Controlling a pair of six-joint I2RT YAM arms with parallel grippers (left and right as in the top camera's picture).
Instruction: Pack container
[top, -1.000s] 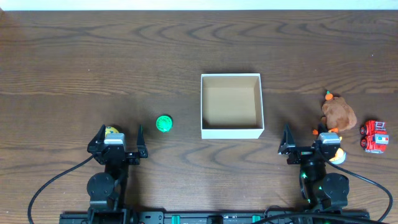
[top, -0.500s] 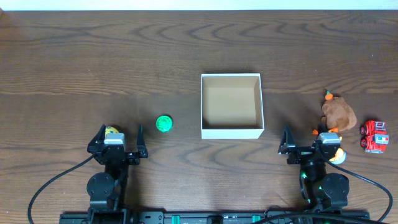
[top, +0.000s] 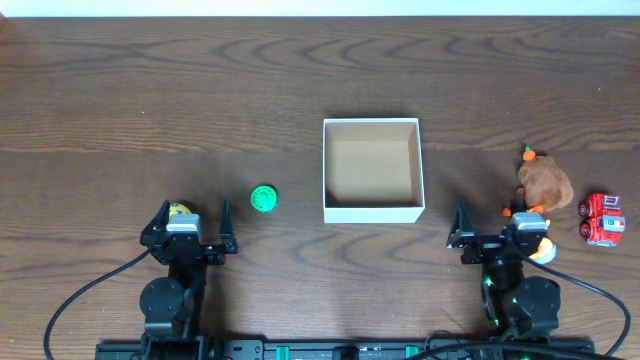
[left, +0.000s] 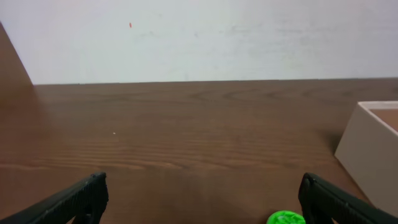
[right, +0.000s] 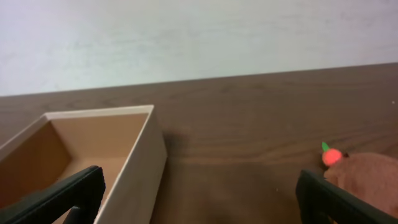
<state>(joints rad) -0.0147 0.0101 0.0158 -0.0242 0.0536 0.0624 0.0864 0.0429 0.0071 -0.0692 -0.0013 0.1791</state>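
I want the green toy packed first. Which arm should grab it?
Left. The green toy lies close to the open left gripper, on its side of the box; the right gripper sits beyond the box.

Left gripper (top: 195, 222): jaws spread wide, empty.
Right gripper (top: 492, 228): jaws spread wide, empty.
Arms: both were folded low at the near edge, fingers pointing forward.

container (top: 420, 165) centre | disc (top: 263, 199) left | plush (top: 545, 183), truck (top: 601, 219) right
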